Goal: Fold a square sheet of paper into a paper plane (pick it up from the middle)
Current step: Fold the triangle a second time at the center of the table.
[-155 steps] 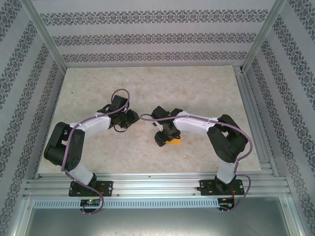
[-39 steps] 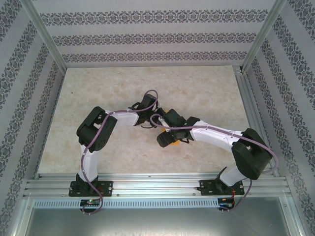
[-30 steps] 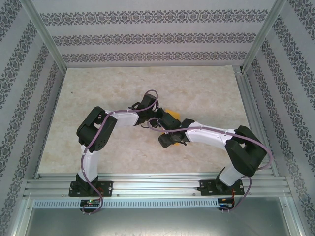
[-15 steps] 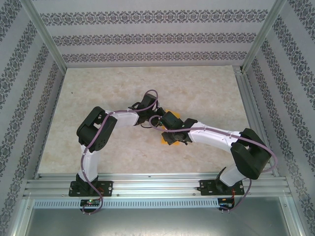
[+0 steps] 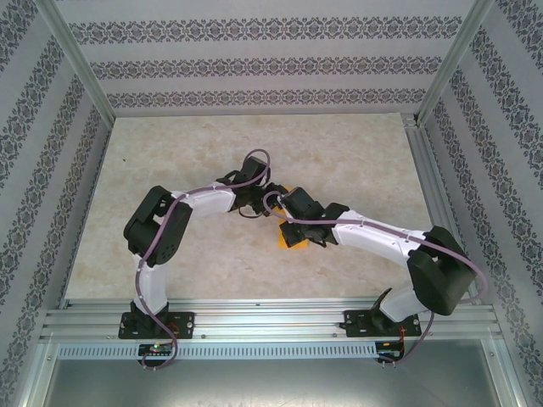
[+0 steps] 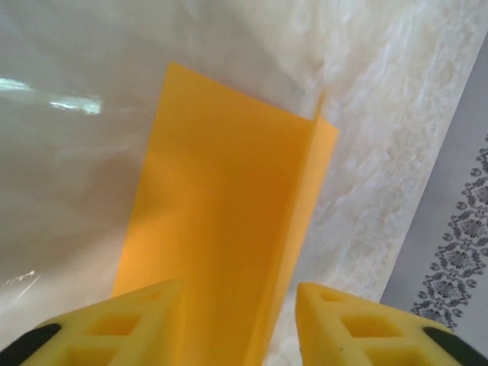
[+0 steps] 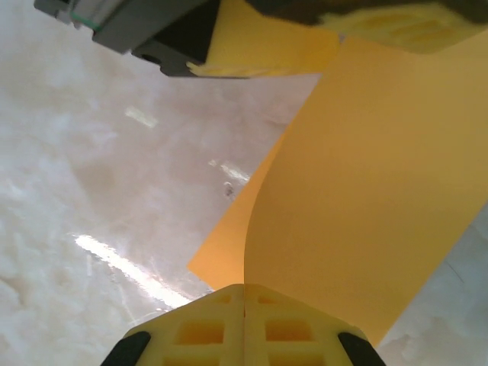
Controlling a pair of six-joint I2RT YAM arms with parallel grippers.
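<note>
We're seeing the right gripper [image 7: 244,297] clamping fully closed on the thin orange-yellow sheet of paper [image 7: 366,206], jaws pressing together right on the sheet's edge. The left gripper [image 6: 240,309] is sitting partly spread, with the creased paper running down through the gap between its jaws. We can't tell if the left gripper is touching it. The paper is sitting between both grippers around the middle of the pale marbled tabletop [image 5: 170,153], and we're looking at plenty of room out to the far edge and both side edges.
</note>
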